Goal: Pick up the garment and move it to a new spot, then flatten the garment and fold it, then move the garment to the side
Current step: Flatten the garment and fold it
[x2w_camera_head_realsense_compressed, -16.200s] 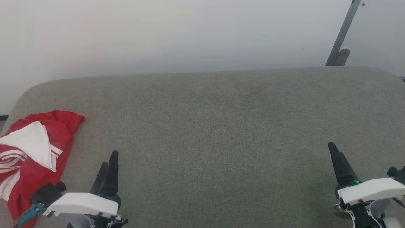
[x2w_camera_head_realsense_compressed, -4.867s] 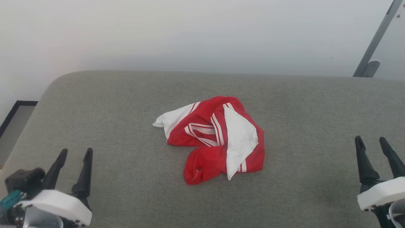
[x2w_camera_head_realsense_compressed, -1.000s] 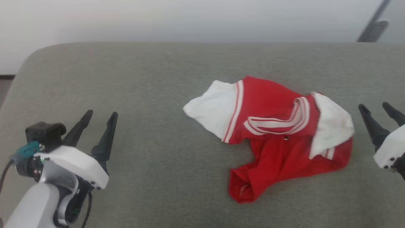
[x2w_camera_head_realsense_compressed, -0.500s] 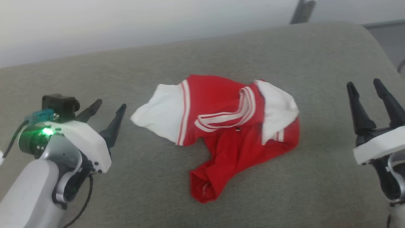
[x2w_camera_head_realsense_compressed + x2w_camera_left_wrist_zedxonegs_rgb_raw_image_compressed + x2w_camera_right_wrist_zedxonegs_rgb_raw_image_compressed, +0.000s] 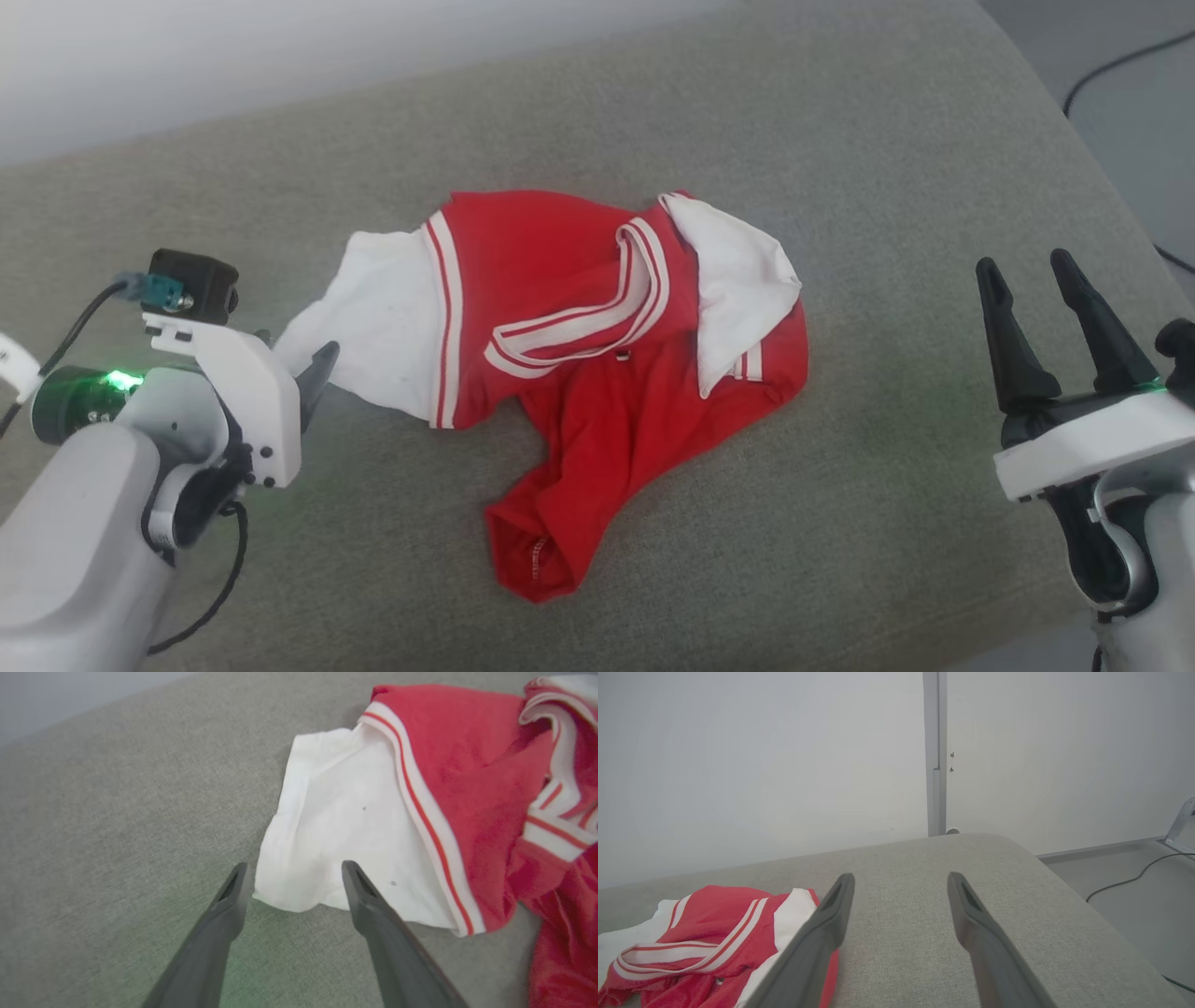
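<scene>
Saw red T-shirt crumpled on grey cushion; found left tool released at white left sleeve, right tool released well right.

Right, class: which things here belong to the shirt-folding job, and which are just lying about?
Job: shirt, crumpled on the cushion; left gripper, open at its white sleeve; right gripper, open, clear of it.
Lying about: cable; post.

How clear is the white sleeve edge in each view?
Left wrist view: white sleeve edge crisp, left tool fingers soft, green tint on cushion; head view: evenly lit, slightly soft; right wrist view: sleeve at frame edge.
</scene>
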### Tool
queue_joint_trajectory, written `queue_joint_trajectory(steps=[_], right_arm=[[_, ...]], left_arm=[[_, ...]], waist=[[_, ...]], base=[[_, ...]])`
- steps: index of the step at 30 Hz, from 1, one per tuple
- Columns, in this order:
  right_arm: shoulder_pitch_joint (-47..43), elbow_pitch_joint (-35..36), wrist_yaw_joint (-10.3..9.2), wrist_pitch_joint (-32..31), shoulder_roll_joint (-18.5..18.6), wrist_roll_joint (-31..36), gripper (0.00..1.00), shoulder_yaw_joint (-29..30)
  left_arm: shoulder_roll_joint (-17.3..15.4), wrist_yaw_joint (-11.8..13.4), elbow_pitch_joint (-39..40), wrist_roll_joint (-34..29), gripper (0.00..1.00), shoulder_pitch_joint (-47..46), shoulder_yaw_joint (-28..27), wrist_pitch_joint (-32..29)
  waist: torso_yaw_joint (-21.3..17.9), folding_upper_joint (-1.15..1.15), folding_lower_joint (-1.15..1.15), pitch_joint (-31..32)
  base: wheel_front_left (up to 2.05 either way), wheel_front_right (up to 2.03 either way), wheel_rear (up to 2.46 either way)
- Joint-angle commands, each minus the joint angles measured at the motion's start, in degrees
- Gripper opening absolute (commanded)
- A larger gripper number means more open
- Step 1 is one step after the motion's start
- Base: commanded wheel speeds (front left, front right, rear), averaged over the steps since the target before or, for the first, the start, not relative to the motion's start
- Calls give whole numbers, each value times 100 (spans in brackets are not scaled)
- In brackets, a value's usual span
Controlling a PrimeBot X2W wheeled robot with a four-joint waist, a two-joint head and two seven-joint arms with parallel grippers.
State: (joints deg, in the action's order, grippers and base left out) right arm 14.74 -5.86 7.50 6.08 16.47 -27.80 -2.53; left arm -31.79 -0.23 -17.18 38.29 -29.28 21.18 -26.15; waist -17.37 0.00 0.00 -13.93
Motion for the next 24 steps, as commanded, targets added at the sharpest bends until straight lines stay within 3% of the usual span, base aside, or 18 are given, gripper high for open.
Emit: queue_joint_trajectory(steps=[1,8,13,15,16,17,24], right_arm=[[90,-39,-2,67,-23,-46,100,-30],[237,-182,-2,179,-19,-141,100,-138],[370,-302,-2,276,-17,-220,100,-257],[419,-345,-2,310,-6,-248,100,-297],[444,-367,-2,324,3,-259,100,-310],[455,-390,-2,340,7,-274,100,-322],[466,-513,-2,424,90,-343,100,-254]], left_arm=[[11,49,-189,-64,100,-185,56,-152],[126,167,-1055,-212,100,-616,378,-883],[390,296,-1751,-133,100,-904,501,-1268],[484,233,-2005,-96,100,-920,617,-1510],[543,193,-2096,-51,34,-940,643,-1605],[595,152,-2162,-29,0,-966,658,-1672],[586,98,-2296,0,0,-1338,616,-1674]], waist=[[-91,0,0,-139],[-159,0,0,-357],[-199,0,0,-487],[-207,0,0,-510],[-206,0,0,-521],[-202,0,0,-530],[-72,0,0,-506]], base=[[0,0,0],[0,0,0],[0,0,0],[0,0,0],[0,0,0],[0,0,0],[0,0,0]])
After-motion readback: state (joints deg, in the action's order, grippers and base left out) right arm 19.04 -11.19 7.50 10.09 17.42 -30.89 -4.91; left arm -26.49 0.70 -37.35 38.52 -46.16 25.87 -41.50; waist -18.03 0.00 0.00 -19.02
